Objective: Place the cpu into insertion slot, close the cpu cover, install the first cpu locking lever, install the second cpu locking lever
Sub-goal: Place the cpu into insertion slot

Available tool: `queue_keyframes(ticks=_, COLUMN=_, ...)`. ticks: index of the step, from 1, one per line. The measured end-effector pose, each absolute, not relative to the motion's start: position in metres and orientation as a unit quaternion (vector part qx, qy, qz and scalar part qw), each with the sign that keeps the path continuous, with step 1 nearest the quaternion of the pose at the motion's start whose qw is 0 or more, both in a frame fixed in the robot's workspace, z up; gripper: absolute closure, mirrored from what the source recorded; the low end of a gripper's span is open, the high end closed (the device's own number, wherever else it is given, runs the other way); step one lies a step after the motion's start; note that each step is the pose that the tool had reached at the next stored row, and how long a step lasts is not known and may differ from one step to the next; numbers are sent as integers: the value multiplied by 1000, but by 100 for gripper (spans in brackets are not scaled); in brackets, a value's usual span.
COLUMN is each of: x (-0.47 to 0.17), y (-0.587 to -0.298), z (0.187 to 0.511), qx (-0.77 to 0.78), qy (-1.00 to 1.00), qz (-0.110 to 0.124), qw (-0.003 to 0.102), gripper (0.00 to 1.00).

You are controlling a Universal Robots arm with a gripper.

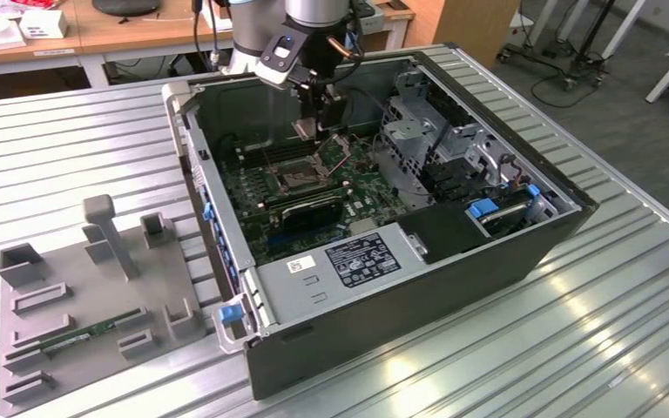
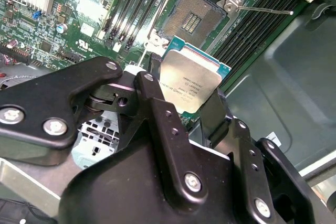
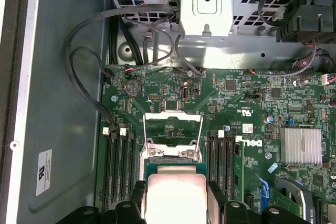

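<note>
My gripper reaches down into the open computer case and is shut on the cpu, a small square chip with a silver-tan top. In both wrist views the black fingers clamp the cpu by two opposite edges. The insertion slot lies open just below it on the green motherboard, its contact field bare. The chip hangs above the slot without touching it. The cpu cover stands swung up behind the cpu. A thin locking lever sticks out beside the socket.
Long black memory slots flank the socket. Black cables loop along the case wall. A metal drive cage and a finned heatsink stand nearby. A grey fixture tray with a green memory stick sits at the exterior view's left.
</note>
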State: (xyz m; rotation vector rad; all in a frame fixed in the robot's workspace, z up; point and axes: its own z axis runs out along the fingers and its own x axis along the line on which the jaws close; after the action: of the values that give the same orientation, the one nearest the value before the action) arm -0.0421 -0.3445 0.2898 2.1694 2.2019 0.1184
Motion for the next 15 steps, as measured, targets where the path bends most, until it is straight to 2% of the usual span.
queue_keyframes(ticks=15, x=-42, y=-345, z=276, qx=701, qy=712, qz=38, qw=24, gripper=46)
